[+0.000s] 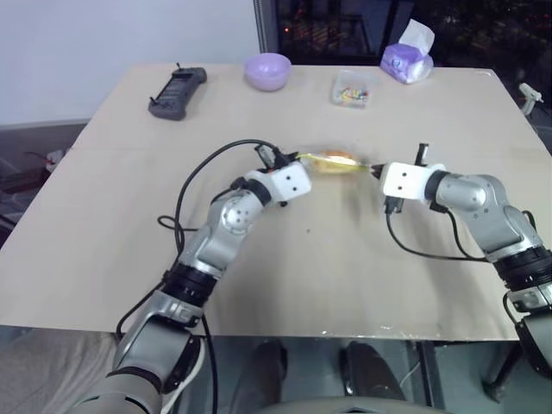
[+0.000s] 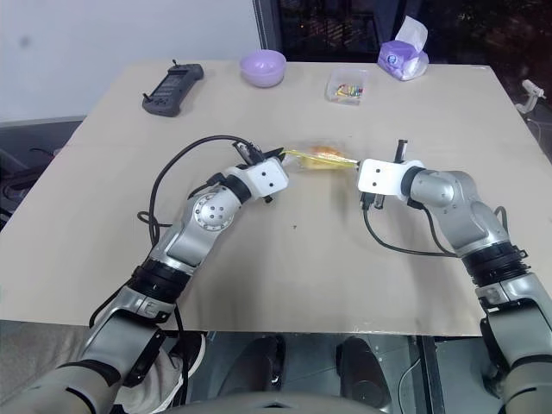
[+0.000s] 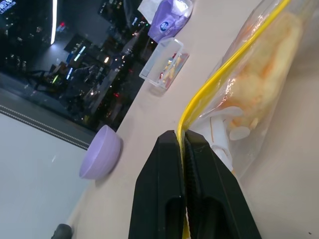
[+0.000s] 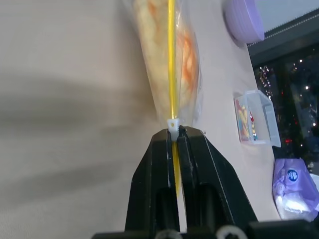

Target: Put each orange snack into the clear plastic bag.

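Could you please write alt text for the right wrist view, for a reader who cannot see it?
The right pincer is shut on the yellow seal strip of the clear plastic bag, with the orange snack inside it, above a beige table. Beyond lie a small clear box of colourful bits, a purple bowl and a purple tissue pack.

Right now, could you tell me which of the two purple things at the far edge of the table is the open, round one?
The smooth lilac plastic bowl, beside the black handheld device. The other, a purple tissue pack, has white tissue sticking up.
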Motion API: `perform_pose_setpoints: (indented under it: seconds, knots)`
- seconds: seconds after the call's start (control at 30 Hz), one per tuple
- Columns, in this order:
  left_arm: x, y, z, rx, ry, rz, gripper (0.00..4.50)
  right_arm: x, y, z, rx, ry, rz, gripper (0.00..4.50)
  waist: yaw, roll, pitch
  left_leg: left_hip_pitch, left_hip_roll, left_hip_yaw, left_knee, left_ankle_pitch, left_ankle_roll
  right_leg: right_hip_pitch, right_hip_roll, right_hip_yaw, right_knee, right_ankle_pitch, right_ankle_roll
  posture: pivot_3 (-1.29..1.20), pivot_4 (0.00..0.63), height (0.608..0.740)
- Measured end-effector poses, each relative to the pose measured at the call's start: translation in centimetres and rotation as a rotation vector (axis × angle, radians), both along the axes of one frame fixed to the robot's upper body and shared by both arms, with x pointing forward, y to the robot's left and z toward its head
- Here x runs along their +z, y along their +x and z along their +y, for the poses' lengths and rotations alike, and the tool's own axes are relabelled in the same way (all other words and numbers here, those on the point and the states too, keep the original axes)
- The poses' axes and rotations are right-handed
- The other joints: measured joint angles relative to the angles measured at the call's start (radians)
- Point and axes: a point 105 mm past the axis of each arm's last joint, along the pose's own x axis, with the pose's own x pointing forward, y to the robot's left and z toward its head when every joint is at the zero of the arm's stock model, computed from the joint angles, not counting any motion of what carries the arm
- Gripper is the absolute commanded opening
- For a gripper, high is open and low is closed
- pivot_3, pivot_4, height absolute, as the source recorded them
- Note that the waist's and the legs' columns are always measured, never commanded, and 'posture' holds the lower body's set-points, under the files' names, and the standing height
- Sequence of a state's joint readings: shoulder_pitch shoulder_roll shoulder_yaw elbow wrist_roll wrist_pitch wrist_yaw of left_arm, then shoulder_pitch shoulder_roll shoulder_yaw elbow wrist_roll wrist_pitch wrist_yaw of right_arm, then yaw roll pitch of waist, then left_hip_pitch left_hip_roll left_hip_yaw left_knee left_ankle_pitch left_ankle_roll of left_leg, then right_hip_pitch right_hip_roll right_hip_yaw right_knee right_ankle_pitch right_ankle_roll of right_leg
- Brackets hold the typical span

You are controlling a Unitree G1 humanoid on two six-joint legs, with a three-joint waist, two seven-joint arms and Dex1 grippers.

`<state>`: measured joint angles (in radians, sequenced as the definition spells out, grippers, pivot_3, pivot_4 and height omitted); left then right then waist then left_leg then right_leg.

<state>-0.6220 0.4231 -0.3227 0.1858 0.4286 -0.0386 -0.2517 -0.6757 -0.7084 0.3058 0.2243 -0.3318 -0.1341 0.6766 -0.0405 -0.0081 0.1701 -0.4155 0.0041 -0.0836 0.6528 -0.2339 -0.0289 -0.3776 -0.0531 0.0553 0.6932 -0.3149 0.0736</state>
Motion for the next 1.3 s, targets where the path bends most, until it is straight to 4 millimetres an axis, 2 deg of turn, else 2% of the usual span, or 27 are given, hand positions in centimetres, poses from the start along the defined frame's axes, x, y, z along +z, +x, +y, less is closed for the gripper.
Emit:
perform_pose_setpoints:
  seconds: [0.17, 0.27, 0.33, 0.4, 0.47, 0.5, 0.6, 0.67, 0.77, 0.87, 0.9, 0.93, 1.0, 1.03, 1.1, 1.13, 1.17, 1.23, 1.3]
  knots:
    - [0.0, 0.0, 0.0, -0.006, -0.020, 0.013, 0.00, 0.1, 0.1, -0.1, -0.011, 0.015, 0.003, 0.02, 0.000, 0.000, 0.000, 0.000, 0.000, 0.000, 0.000, 0.000, 0.000, 0.000, 0.000, 0.000, 0.000, 0.000, 0.000, 0.00, 0.150, 0.740]
    - [0.3, 0.7, -0.2, 0.004, -0.034, 0.012, 0.00, 1.3, 0.9, -0.1, -0.043, 0.063, -0.045, 0.02, 0.000, 0.000, 0.000, 0.000, 0.000, 0.000, 0.000, 0.000, 0.000, 0.000, 0.000, 0.000, 0.001, 0.000, 0.000, 0.00, 0.150, 0.740]
    - [3.1, 2.0, -0.7, 0.017, -0.051, -0.052, 0.00, 3.6, 2.1, -0.2, -0.081, 0.115, -0.137, 0.02, 0.000, -0.001, 0.003, -0.001, 0.000, -0.001, 0.001, 0.000, 0.000, -0.001, 0.000, 0.000, 0.002, 0.000, 0.000, 0.00, 0.150, 0.740]
    - [8.0, 2.2, -1.3, 0.008, -0.118, -0.174, 0.00, 7.2, 2.7, -0.5, -0.104, 0.174, -0.251, 0.02, 0.001, -0.001, 0.003, -0.001, 0.000, 0.000, 0.000, 0.002, -0.003, -0.001, 0.000, -0.001, 0.000, 0.000, 0.000, 0.00, 0.150, 0.740]
    - [10.5, 1.7, -1.6, -0.015, -0.156, -0.237, 0.00, 9.5, 2.6, -0.8, -0.110, 0.215, -0.316, 0.02, 0.001, -0.001, 0.002, -0.001, 0.000, 0.000, -0.002, 0.002, -0.003, 0.000, -0.001, 0.000, -0.004, 0.000, 0.000, 0.00, 0.150, 0.740]
    - [10.6, 1.5, -1.7, -0.023, -0.158, -0.244, 0.00, 9.9, 2.4, -1.0, -0.108, 0.220, -0.326, 0.02, 0.000, -0.001, 0.002, -0.001, 0.000, 0.000, -0.004, 0.002, -0.003, 0.000, -0.001, 0.000, -0.006, 0.000, 0.000, 0.00, 0.150, 0.740]
    - [7.8, 1.0, -1.1, -0.040, -0.116, -0.169, 0.00, 9.0, 1.5, -1.1, -0.086, 0.218, -0.274, 0.02, -0.006, -0.001, 0.002, -0.002, 0.000, 0.001, -0.006, 0.002, -0.003, -0.001, -0.001, 0.001, -0.010, 0.000, 0.000, 0.00, 0.150, 0.740]
    - [5.6, 0.6, -0.6, -0.045, -0.099, -0.104, 0.00, 7.5, 0.8, -1.0, -0.074, 0.214, -0.207, 0.02, -0.007, -0.001, 0.002, -0.002, 0.000, 0.001, -0.006, 0.002, -0.003, -0.001, -0.001, 0.000, -0.009, 0.000, 0.000, 0.00, 0.150, 0.740]
    - [3.4, -0.6, -0.1, -0.071, -0.063, -0.040, 0.00, 5.0, -1.0, -1.2, -0.050, 0.174, -0.061, 0.02, 0.000, -0.001, 0.002, -0.002, 0.000, 0.000, -0.005, 0.002, -0.003, 0.000, -0.001, 0.000, -0.009, 0.000, 0.000, 0.00, 0.150, 0.740]
    - [0.1, -2.7, 0.2, -0.124, -0.025, 0.082, 0.00, 0.6, -4.4, -1.3, -0.015, 0.157, 0.173, 0.02, 0.007, -0.001, 0.001, -0.002, 0.000, -0.002, -0.004, 0.001, -0.001, 0.001, -0.001, -0.002, -0.009, 0.000, 0.000, 0.00, 0.150, 0.740]
    - [-1.8, -3.9, 0.1, -0.160, -0.009, 0.162, 0.00, -1.5, -5.9, -1.4, -0.016, 0.160, 0.288, 0.02, 0.007, -0.001, 0.002, -0.002, 0.000, -0.001, -0.004, -0.001, 0.001, 0.001, -0.001, -0.001, -0.008, 0.000, 0.000, 0.00, 0.150, 0.740]
    - [-2.8, -4.5, 0.1, -0.177, -0.001, 0.206, 0.00, -2.4, -6.6, -1.6, -0.022, 0.161, 0.341, 0.02, 0.007, -0.001, 0.002, -0.002, 0.000, -0.001, -0.003, -0.001, 0.002, 0.001, -0.001, -0.001, -0.007, 0.000, 0.000, 0.00, 0.150, 0.740]
    - [-4.4, -6.1, 0.2, -0.208, -0.006, 0.301, 0.68, -3.5, -8.0, -1.8, -0.034, 0.164, 0.434, 0.00, 0.005, -0.001, 0.002, -0.001, 0.000, 0.000, -0.001, -0.001, 0.002, 0.001, -0.001, 0.000, -0.003, 0.000, 0.000, 0.00, 0.150, 0.740]
    - [-4.7, -6.4, 0.6, -0.198, -0.003, 0.318, 0.93, -3.7, -8.3, -2.3, -0.057, 0.168, 0.455, 0.33, 0.003, -0.001, 0.002, 0.001, 0.000, -0.001, -0.001, -0.001, 0.002, 0.001, -0.001, 0.000, 0.000, 0.000, 0.000, 0.00, 0.150, 0.740]
    - [-4.8, -6.5, 2.0, -0.156, -0.013, 0.347, 1.78, -3.6, -8.2, -3.4, -0.108, 0.177, 0.467, 0.98, 0.002, -0.001, 0.002, 0.003, 0.000, -0.001, -0.001, -0.001, 0.002, 0.001, 0.000, 0.000, 0.003, 0.000, 0.000, 0.00, 0.150, 0.740]
    - [-4.6, -6.6, 2.7, -0.137, -0.029, 0.361, 2.30, -3.4, -8.2, -3.8, -0.128, 0.195, 0.467, 1.55, 0.001, -0.001, 0.002, 0.003, 0.001, -0.001, -0.001, -0.001, 0.002, 0.002, 0.001, 0.000, 0.003, 0.000, 0.000, 0.00, 0.150, 0.740]
    - [-4.6, -6.6, 2.7, -0.136, -0.029, 0.361, 2.44, -3.4, -8.2, -3.8, -0.128, 0.196, 0.467, 1.68, 0.002, -0.001, 0.002, 0.004, 0.001, -0.001, 0.000, -0.001, 0.002, 0.002, 0.001, 0.000, 0.003, 0.000, 0.000, 0.00, 0.150, 0.740]
    - [-4.4, -7.3, 2.9, -0.154, -0.081, 0.416, 3.38, -3.3, -8.8, -3.9, -0.122, 0.219, 0.496, 2.66, 0.002, -0.001, 0.002, 0.002, 0.001, -0.002, 0.000, -0.001, 0.002, 0.002, 0.001, -0.001, 0.002, 0.000, 0.000, 0.00, 0.150, 0.740]
    - [-4.9, -8.1, 3.2, -0.168, -0.129, 0.497, 3.38, -3.3, -9.3, -4.2, -0.116, 0.236, 0.530, 2.66, 0.003, -0.001, 0.002, 0.000, 0.001, -0.001, 0.000, -0.001, 0.002, 0.001, 0.001, -0.001, 0.000, 0.000, 0.000, 0.00, 0.150, 0.740]
